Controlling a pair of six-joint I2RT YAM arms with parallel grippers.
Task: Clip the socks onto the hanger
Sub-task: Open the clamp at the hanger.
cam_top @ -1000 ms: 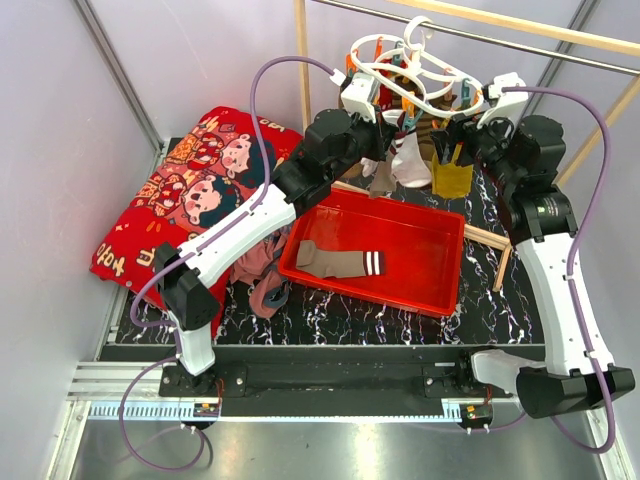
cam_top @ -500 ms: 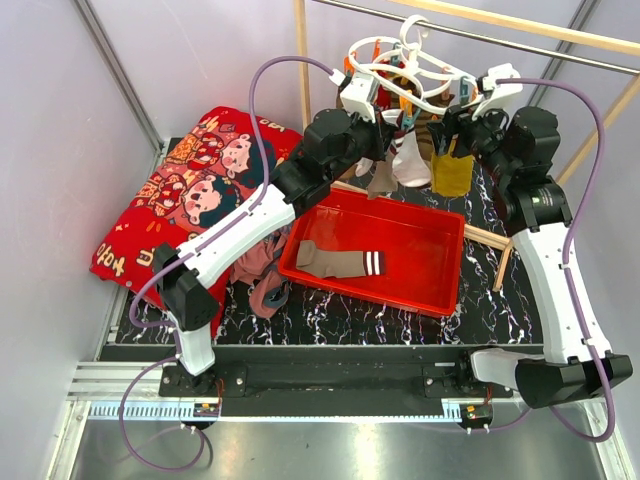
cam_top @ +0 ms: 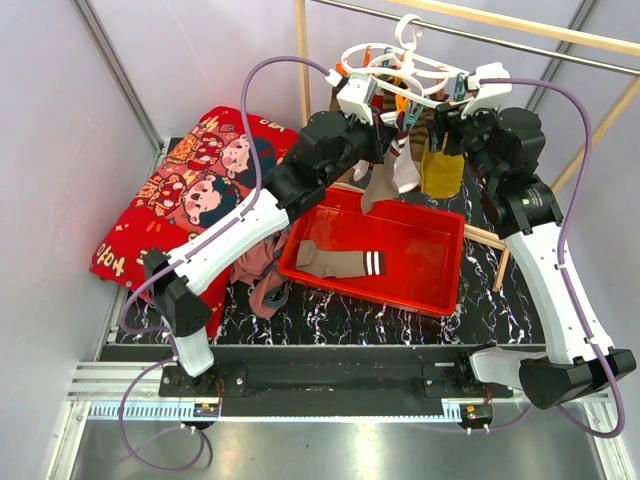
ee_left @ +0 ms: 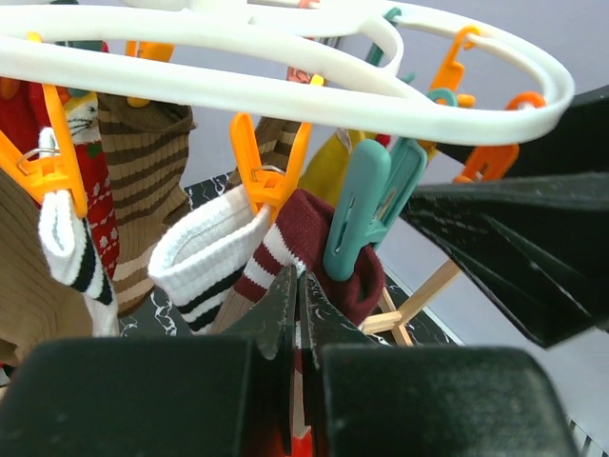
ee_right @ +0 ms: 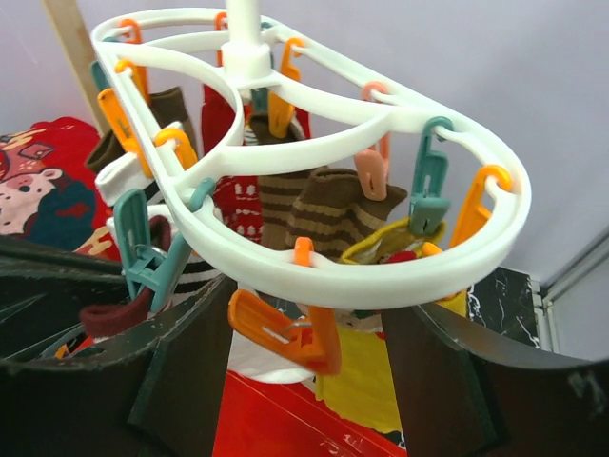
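The white hanger point(cam_top: 425, 68) hangs at the back with several socks clipped to its pegs. My left gripper point(cam_top: 386, 140) is under its left side, shut on a taupe sock point(cam_top: 377, 187) that dangles over the tray. In the left wrist view the jaws point(ee_left: 301, 278) meet at that sock's maroon striped cuff point(ee_left: 314, 228), where a teal peg point(ee_left: 366, 205) sits on the cloth. My right gripper point(ee_right: 309, 328) is open under the hanger ring point(ee_right: 381, 271). An orange peg point(ee_right: 285, 333) hangs between its fingers, touching neither. Another taupe sock point(cam_top: 340, 262) lies in the red tray point(cam_top: 420, 290).
A red cartoon-print cushion point(cam_top: 190, 185) lies at the left, with a pink-grey cloth bundle point(cam_top: 262, 285) beside the tray. A yellow sock point(cam_top: 440, 172) hangs by my right gripper point(cam_top: 447, 128). Wooden poles point(cam_top: 301, 55) and a metal rail frame the back.
Both grippers have stayed near the hanger. The left kept its sock near the pegs. The right barely moved under the ring, and the hanger has hardly shifted.
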